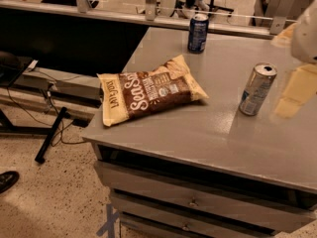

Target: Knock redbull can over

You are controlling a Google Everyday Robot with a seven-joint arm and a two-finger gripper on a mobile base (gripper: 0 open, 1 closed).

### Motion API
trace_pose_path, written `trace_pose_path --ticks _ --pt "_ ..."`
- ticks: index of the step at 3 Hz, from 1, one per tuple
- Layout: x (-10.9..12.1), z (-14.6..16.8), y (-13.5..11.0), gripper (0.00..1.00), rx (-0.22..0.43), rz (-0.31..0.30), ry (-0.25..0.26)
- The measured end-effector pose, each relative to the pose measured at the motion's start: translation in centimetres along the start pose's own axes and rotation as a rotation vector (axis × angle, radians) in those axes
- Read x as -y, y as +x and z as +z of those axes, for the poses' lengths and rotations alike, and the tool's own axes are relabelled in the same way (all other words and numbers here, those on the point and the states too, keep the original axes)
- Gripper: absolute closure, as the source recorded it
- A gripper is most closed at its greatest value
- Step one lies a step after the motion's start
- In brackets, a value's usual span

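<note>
The redbull can (257, 89), slim and silver with blue patches and an open shiny top, stands on the grey table (208, 133) at the right, leaning with its top toward the right. My gripper (294, 90) is a pale, blurred shape just to the right of the can at about its height, close to it. I cannot tell whether they touch. The white arm (306, 38) comes down from the upper right edge.
A brown and yellow chip bag (148, 92) lies flat at the table's left middle. A shorter dark blue can (197, 32) stands upright at the far edge. Drawers (193, 202) are below the table front. A rail and posts run behind the table.
</note>
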State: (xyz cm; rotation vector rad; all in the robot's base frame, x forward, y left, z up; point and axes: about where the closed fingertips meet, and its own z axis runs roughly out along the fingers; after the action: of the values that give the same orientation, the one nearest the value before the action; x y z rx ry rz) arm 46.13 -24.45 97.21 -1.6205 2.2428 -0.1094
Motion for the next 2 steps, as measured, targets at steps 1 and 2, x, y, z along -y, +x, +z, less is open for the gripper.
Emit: trace_pose_path --ticks 1,2 --pt "3.4 0.6 3.8 0.0 0.021 0.094 0.054" --pt "5.5 2.1 7.4 0.0 0.094 0.192 0.08"
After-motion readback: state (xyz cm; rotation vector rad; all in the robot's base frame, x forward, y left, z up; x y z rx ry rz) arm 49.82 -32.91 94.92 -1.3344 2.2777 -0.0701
